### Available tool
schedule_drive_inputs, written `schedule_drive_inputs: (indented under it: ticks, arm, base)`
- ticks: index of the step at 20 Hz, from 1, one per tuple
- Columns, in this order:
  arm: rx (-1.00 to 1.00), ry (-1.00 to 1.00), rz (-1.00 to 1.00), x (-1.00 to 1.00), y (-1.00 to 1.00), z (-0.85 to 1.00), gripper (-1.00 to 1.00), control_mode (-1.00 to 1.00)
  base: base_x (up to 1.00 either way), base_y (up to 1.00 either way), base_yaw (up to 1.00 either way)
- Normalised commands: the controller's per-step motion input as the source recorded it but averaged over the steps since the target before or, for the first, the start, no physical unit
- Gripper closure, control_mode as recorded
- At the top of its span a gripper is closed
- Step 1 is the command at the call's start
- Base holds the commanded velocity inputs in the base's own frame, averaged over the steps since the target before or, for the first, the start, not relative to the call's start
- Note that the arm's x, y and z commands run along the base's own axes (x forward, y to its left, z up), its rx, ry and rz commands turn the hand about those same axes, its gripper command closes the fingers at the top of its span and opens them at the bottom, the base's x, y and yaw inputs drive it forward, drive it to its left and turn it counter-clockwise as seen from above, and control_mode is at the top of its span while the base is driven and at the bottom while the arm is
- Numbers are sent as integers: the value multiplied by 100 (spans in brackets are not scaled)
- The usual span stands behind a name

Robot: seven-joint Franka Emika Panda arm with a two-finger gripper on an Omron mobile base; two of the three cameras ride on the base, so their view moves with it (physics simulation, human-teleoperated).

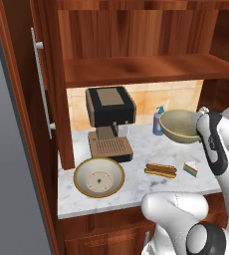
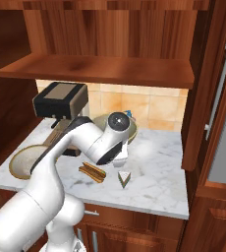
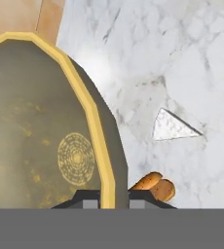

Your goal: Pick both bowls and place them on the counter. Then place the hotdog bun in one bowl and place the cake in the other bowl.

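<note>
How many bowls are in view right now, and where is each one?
2. The cream-grey bowl sits on the counter in front of the coffee machine; the olive-tan bowl is held by its rim in the gripper's jaws above the counter.

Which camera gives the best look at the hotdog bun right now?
The left base view: the whole hotdog bun lies in the open on the counter, between the wide bowl and the cake. The right base view shows it in the open too, below the arm; the hand view catches one rounded end.

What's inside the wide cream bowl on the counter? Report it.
The wide cream bowl holds nothing; only its speckled inner pattern shows. The hotdog bun and cake lie beside it on the counter. Counter beneath it is covered.
</note>
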Motion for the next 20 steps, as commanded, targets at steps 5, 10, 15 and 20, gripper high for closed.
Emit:
schedule_drive_inputs:
  ticks: [5, 10, 15, 20]
  arm:
    - [-7, 6, 16, 41, 0, -27, 100, -100]
    - [-1, 0, 13, 38, 0, -29, 100, -100]
    - [-9, 1, 8, 32, -4, -18, 100, -100]
    - [-13, 9, 4, 25, -2, -25, 100, -100]
  base:
    - [0, 0, 0]
    - [0, 0, 0]
    - [0, 0, 0]
    - [0, 0, 0]
